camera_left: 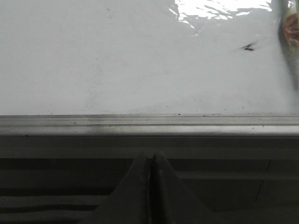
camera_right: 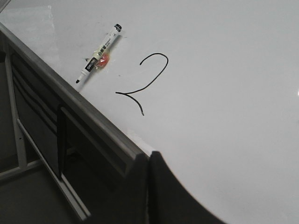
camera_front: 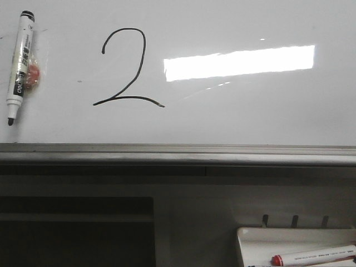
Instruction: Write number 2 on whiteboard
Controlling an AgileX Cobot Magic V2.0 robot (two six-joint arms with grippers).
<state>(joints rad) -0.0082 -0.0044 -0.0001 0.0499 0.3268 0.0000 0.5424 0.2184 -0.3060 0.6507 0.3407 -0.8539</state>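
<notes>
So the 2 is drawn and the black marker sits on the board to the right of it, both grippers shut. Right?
Not quite. In the front view the black marker sits left of the number 2 on the whiteboard. The left gripper and right gripper are shut.

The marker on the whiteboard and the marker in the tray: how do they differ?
The marker on the whiteboard is black-capped at its back end, stands nearly upright, tip bare and pointing down, and shows fully. The marker in the tray has a red end, lies almost flat, and is partly cut off by the picture's edge. Both have white barrels.
</notes>
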